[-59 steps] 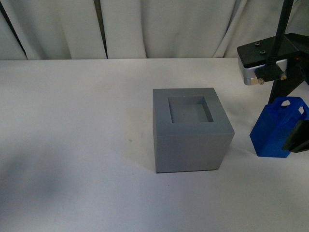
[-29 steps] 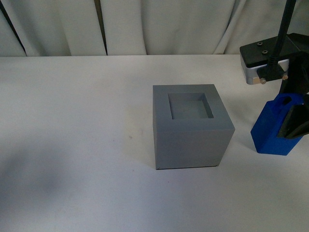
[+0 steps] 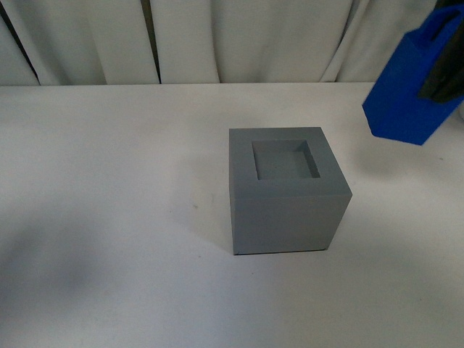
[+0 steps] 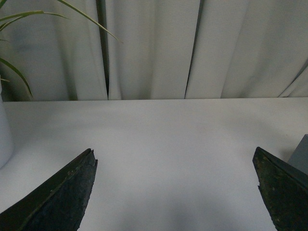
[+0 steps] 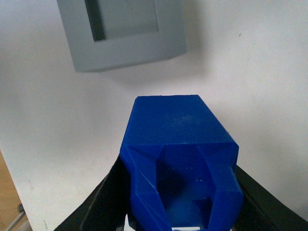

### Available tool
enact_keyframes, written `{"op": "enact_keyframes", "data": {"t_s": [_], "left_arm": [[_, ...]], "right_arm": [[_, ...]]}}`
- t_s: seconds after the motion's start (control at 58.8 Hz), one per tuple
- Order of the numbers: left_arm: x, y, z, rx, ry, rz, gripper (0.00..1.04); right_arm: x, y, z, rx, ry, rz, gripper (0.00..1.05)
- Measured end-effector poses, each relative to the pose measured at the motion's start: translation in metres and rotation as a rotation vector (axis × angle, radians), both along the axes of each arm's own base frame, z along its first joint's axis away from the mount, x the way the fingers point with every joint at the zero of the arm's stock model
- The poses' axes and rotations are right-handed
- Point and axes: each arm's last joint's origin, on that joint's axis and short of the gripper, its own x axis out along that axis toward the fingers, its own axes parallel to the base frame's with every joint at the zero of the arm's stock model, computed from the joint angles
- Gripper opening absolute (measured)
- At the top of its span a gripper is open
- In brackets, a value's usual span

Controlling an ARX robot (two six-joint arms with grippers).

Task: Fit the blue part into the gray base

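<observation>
The right tool is clasping the blue block aloft at two o'clock of the gray cube, whose recess is sitting empty, while the left tool is gaping.

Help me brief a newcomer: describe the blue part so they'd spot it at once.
Start at the white table, with the gray base near its middle. To the right of that cube, off the table, hangs the blue part, clamped in the jaws of the right gripper. It is the only bright blue thing, a block tapering to a hollowed top.
</observation>
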Motion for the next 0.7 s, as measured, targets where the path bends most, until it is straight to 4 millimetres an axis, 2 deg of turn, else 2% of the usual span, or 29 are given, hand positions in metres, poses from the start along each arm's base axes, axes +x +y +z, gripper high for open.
{"op": "enact_keyframes", "data": {"t_s": [0.136,0.408,0.697], "left_arm": [[0.000,0.000,0.000,0.000,0.000,0.000,0.99],[0.000,0.000,0.000,0.000,0.000,0.000,0.99],[0.000,0.000,0.000,0.000,0.000,0.000,0.99]], "right_arm": [[-0.006,0.023,0.009,0.026,-0.007,0.051,0.47],[-0.013,0.060,0.008,0.041,0.000,0.120,0.47],[-0.009,0.078,-0.010,0.010,0.031,0.149,0.47]]}}
